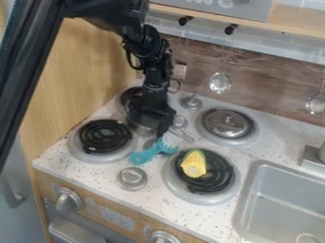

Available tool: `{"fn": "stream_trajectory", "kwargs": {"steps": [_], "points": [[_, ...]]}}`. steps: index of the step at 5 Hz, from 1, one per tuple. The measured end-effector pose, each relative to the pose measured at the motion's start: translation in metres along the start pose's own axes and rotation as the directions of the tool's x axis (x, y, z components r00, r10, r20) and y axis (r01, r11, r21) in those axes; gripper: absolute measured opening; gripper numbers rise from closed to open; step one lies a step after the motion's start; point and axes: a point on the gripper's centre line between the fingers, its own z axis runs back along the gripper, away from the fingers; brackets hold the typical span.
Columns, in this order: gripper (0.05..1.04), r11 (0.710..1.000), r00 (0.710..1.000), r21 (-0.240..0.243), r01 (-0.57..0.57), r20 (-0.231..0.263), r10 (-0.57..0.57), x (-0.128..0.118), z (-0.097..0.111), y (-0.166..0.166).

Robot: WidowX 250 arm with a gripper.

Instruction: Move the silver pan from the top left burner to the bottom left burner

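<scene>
Over the right side of the top left burner (129,96) hangs the black gripper (155,113), pointing down. The silver pan (141,127) shows partly beneath and left of the gripper, near that burner's front right edge; the gripper hides much of it. Whether the two touch is unclear. The bottom left burner (104,137) has a black coil with nothing on it.
A blue brush (147,154) lies between the front burners. A yellow and green toy (194,164) sits on the bottom right burner, and a round silver lid (227,123) on the top right one. A small silver knob (132,178) stands at the front; the sink (279,204) is right.
</scene>
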Motion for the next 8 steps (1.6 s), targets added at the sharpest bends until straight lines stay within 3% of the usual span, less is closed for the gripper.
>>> {"fn": "stream_trajectory", "kwargs": {"steps": [1,3,4,6,7,8], "points": [[0.945,1.000,1.000,0.014,-0.006,-0.025,0.007,-0.001,0.004,0.002],[0.427,0.999,0.998,0.032,-0.012,-0.055,0.014,0.002,-0.003,0.003],[0.258,0.999,0.997,0.048,-0.001,-0.078,0.005,0.002,-0.005,0.003],[0.097,0.999,0.997,0.031,0.013,-0.076,-0.010,-0.002,0.006,-0.009],[0.071,0.999,0.998,-0.012,-0.048,0.030,0.048,-0.005,0.042,-0.008],[0.064,0.991,0.984,-0.032,-0.130,0.116,0.133,-0.018,0.063,-0.002]]}}
